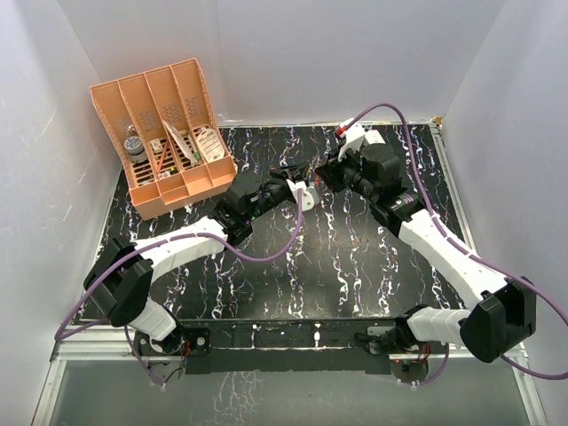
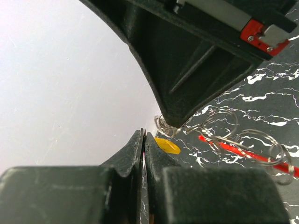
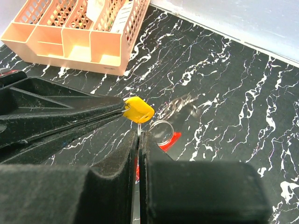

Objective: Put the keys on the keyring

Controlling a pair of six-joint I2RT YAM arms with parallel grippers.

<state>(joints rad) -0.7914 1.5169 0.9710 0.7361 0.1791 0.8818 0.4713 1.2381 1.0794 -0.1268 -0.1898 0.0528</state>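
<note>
Both arms reach in over the far middle of the table (image 1: 266, 284), wrists angled toward each other, tips nearly touching. The left gripper (image 2: 144, 139) and right gripper (image 3: 138, 139) both have their jaws pressed together. The yellow-headed key (image 3: 138, 109) sits right at both tips; I cannot tell whether either pinches it. The red keyring (image 2: 233, 150) lies just right of it among thin wire rings (image 2: 224, 122).

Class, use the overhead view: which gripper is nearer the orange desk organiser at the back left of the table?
Left. The left gripper sits to the right of the organiser, near mid-table. The right gripper meets it from the other side, further from the organiser.
</note>
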